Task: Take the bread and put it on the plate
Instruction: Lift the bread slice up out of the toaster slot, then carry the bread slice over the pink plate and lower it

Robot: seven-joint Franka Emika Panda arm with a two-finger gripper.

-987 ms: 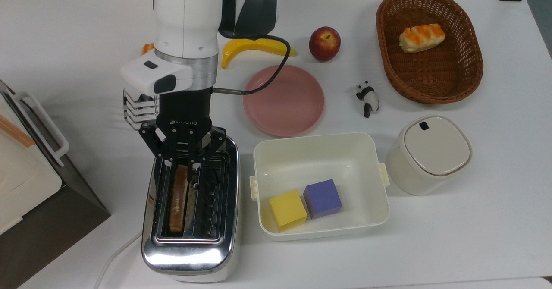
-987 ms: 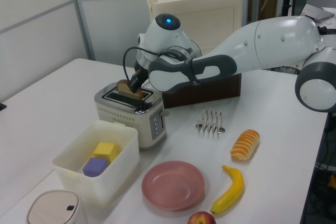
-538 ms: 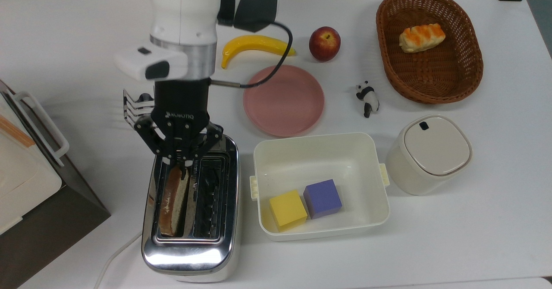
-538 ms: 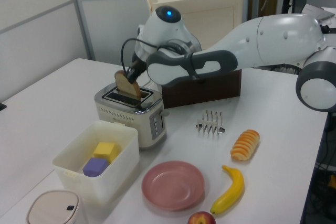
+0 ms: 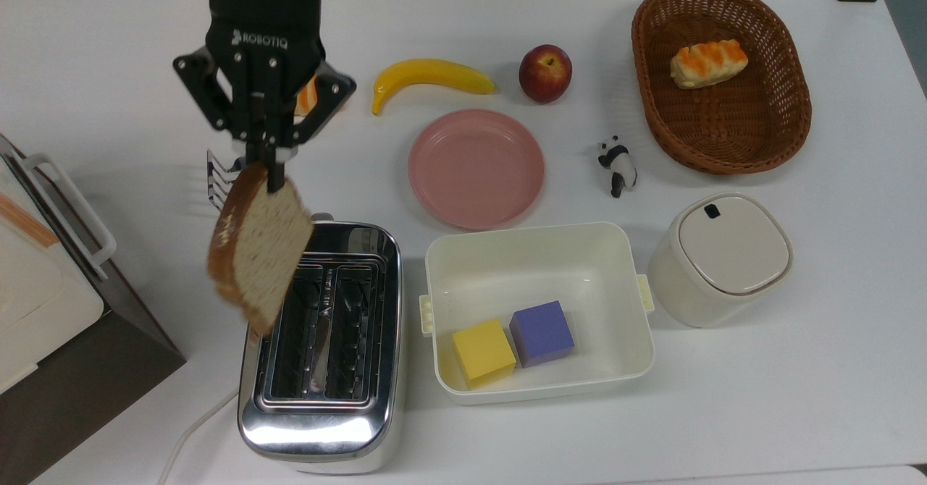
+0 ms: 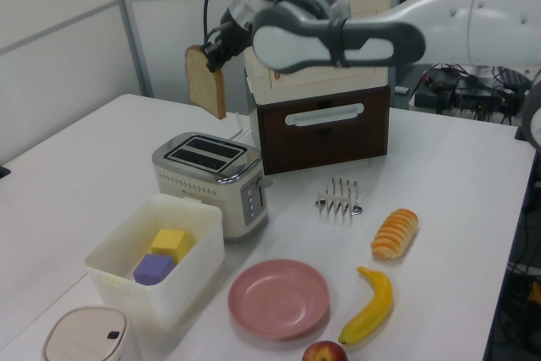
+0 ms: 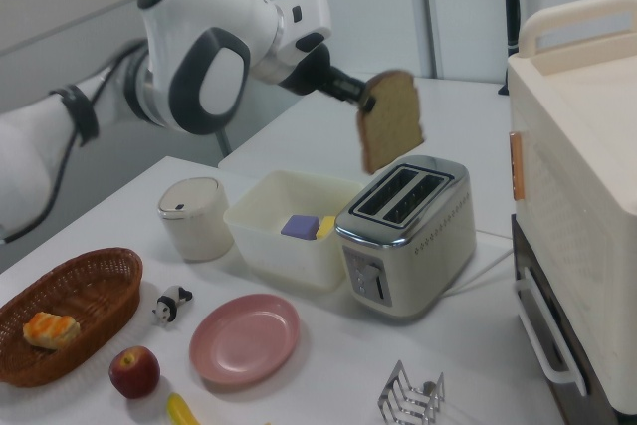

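The bread, a thin brown slice with a darker crust, hangs in the air well above the chrome toaster. My gripper is shut on its top edge. Both toaster slots stand empty below it. The pale pink plate lies bare on the white table, to the toaster's upper right in the top view.
A white tub with a yellow and a purple cube sits beside the toaster. A banana, an apple, a panda figure, a wicker basket holding a roll, a lidded container, a wire rack and a cabinet surround them.
The gripper has risen sharply, pulling the bread fully out of the toaster's slot into the air. The arm has moved up and away from the toaster.
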